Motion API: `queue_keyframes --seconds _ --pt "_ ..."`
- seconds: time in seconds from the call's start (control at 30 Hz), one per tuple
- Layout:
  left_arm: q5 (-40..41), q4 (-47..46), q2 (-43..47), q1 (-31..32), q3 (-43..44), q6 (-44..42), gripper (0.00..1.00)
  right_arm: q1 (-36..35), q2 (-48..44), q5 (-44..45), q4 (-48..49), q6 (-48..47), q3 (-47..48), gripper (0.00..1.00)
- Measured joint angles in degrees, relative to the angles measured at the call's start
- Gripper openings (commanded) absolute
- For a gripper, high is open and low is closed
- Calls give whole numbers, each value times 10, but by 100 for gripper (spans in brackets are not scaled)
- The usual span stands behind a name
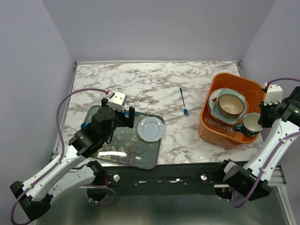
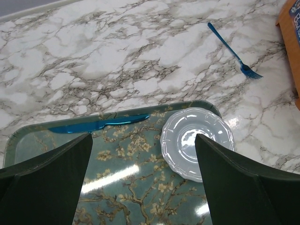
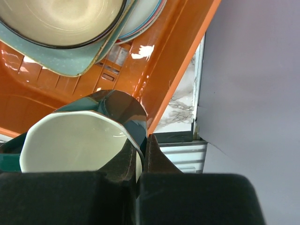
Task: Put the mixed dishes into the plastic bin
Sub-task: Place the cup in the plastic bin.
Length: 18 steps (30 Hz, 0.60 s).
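Mug (image 3: 75,145) rim pinched in right end effector (image 3: 142,157).

bright even light, tray glare, sharp focus

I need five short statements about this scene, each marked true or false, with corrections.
1. The right hand is shut on the rim of the dark green mug. True.
2. The blue fork lies inside the orange bin. False: it lies on the marble table, left of the bin.
3. The left hand is open above the floral tray. True.
4. The brown bowl sits on the tray. False: it sits in the bin, on the mint dish.
5. A blue knife lies on the tray. True.
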<state>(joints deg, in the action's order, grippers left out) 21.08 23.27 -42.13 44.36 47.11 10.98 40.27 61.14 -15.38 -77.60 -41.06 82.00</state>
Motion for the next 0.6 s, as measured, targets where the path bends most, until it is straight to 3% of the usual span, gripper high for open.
queue_keyframes --seconds 0.6 --pt "-51 0 -8 -52 0 7 99 0 114 -23 0 -85 27 1"
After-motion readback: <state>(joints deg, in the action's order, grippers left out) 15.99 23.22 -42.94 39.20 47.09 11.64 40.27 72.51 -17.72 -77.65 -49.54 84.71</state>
